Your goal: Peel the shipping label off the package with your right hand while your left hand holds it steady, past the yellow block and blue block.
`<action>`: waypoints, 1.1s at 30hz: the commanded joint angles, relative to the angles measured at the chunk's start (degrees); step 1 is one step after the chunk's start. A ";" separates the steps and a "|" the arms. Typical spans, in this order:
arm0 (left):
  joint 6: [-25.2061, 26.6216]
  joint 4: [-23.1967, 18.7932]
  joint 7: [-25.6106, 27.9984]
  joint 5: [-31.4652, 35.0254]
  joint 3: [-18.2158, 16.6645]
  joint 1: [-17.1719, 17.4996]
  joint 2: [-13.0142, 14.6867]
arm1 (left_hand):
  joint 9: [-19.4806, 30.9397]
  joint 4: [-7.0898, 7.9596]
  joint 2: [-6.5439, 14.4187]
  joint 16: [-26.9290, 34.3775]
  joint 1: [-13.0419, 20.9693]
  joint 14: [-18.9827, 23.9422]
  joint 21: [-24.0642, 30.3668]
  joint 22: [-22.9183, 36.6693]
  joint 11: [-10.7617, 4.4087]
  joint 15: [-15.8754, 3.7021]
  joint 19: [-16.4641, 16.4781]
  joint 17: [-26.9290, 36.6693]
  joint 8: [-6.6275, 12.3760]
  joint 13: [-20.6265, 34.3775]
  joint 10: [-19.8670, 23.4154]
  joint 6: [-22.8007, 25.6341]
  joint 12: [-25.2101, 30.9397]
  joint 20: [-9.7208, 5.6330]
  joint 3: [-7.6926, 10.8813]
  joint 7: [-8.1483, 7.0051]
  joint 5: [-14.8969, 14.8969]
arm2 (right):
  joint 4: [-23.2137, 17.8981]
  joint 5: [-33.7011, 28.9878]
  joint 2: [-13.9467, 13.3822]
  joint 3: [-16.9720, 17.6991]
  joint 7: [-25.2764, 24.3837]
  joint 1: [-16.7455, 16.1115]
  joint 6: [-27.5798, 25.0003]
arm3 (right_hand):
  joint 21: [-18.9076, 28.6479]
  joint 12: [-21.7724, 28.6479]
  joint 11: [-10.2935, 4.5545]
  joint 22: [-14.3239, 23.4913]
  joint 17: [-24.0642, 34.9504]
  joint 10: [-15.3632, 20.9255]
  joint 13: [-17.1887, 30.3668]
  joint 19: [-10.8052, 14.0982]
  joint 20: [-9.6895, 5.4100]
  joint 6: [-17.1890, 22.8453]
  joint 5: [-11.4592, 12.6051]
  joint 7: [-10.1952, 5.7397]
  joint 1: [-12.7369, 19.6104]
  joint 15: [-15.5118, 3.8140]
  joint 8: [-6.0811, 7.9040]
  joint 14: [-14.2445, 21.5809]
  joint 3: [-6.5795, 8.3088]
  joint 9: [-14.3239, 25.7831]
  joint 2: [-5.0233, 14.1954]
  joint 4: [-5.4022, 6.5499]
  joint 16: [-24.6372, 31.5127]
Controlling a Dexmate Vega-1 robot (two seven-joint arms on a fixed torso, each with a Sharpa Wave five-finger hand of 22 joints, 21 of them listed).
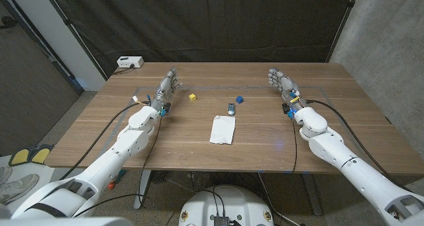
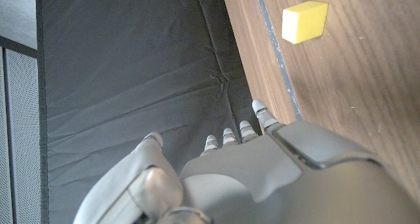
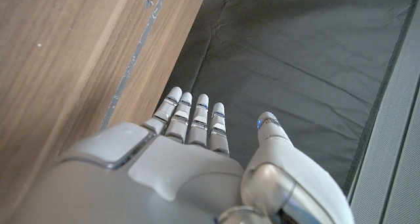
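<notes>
Both robot hands, left [image 1: 168, 84] and right [image 1: 281, 81], flank the package [image 1: 222, 129], well apart.

the table [image 1: 132, 143] is brown wood with a visible grain and a smooth, matt finish; a thin strip of pale tape runs near its far edge. the package [image 1: 222, 130] looks like white, slightly crinkled plastic or paper with a dull sheen. the yellow block [image 1: 192, 97] is smooth and matt, and the blue block [image 1: 239, 99] looks plain and solid-coloured. the left hand [image 1: 167, 87] and right hand [image 1: 281, 82] are grey moulded plastic with a soft satin finish and silvery fingertips; the arms behind them wear glossy white shells. the backdrop [image 1: 232, 20] is black, matt cloth, wrinkled in folds. the wall [image 1: 391, 47] at the side looks like rough grey concrete.
</notes>
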 commanded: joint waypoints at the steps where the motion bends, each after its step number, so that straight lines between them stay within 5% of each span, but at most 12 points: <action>1: 0.23 2.09 -2.96 0.17 0.82 -2.53 -0.05 | 0.23 0.22 -0.36 0.68 0.53 -4.24 0.53 0.13 0.68 0.55 -9.18 0.29 0.23 0.29 -2.79 -2.31 0.53 0.45 0.16 -0.37 -0.04 | -11.35 -9.26 -5.07 0.27 -6.17 -5.52 -2.66 | -0.23 0.56 0.11 0.17 0.07 1.44 0.13 0.29 0.92 0.62 0.40 -0.31 0.12 -0.45 0.03 1.41 0.53 0.13 -0.28 -0.02 0.40; 13: 0.23 4.49 -7.79 0.11 1.99 -4.95 -0.09 | 0.29 -0.29 -0.49 1.82 1.41 0.18 0.93 0.11 1.56 1.69 -7.06 0.50 0.51 0.43 2.26 0.40 1.99 1.62 0.47 -0.05 -0.37 | -23.59 -16.76 -9.45 1.52 -11.14 -12.19 -10.03 | -0.07 0.78 -0.48 0.22 0.12 2.67 0.17 1.61 1.79 1.04 0.44 -0.70 0.21 -1.42 0.01 4.52 0.94 0.14 -0.41 -0.25 1.07; 33: 1.36 4.31 -12.39 -0.35 2.79 -5.62 1.07 | 0.31 -0.69 -0.41 1.94 2.18 1.54 0.94 0.08 1.86 1.79 -6.35 0.56 0.64 0.49 3.52 1.86 2.12 1.98 0.86 -0.10 -0.64 | -41.22 -28.90 -15.10 1.75 -15.40 -21.20 -26.48 | -0.19 1.33 -1.09 0.26 0.08 4.87 0.20 2.28 1.78 3.33 0.59 -1.05 0.85 -2.03 0.57 5.95 1.69 0.15 -0.44 -0.87 0.91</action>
